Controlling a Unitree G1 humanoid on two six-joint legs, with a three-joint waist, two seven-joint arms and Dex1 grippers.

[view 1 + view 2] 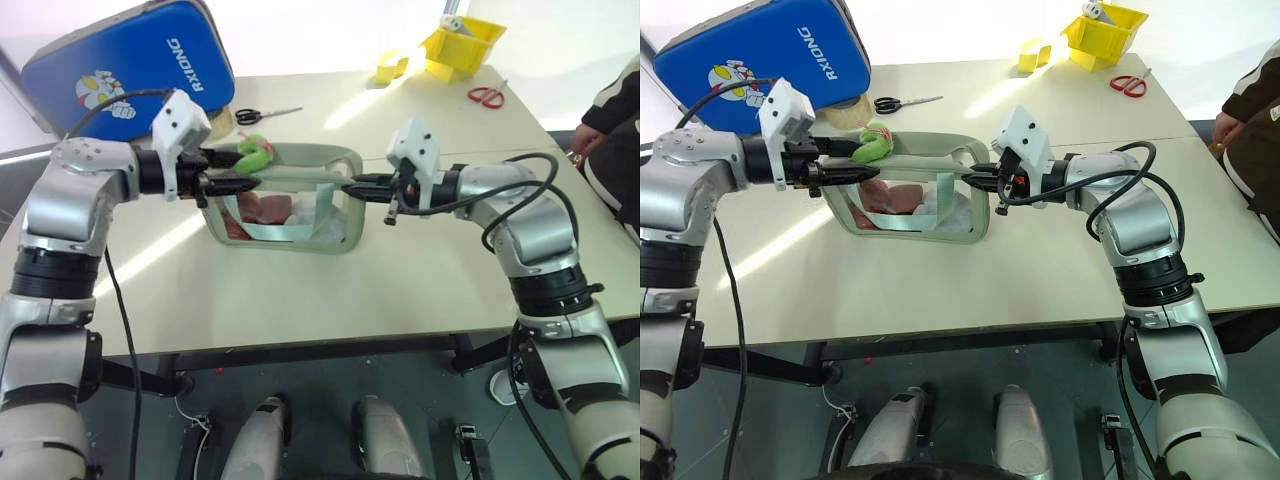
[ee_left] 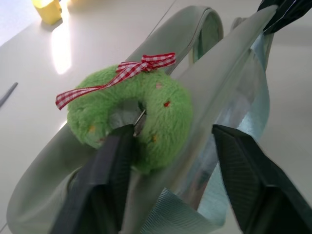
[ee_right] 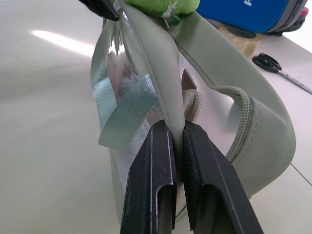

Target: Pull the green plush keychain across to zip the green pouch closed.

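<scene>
Fingers of left gripper (image 2: 170, 180) spread wide, gripping nothing; green plush keychain (image 2: 131, 117), fuzzy ring with red gingham ribbon, sits just beyond one finger on left end of green pouch (image 1: 335, 160). Right gripper (image 3: 178, 141) clamped flat on pouch's pale matte rim at opposite end. Pouch front clear glossy plastic, woven mint ribbon handle. Blue case (image 1: 130, 60) behind reads "RXIONG".

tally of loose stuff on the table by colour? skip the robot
Green: 2, pouch and plush keychain
Blue: 1, case
Yellow: 2, bin and small tub
Red: 1, red-handled scissors
Black: 1, black-handled scissors
Tan: 1, tape roll
Total: 8
</scene>
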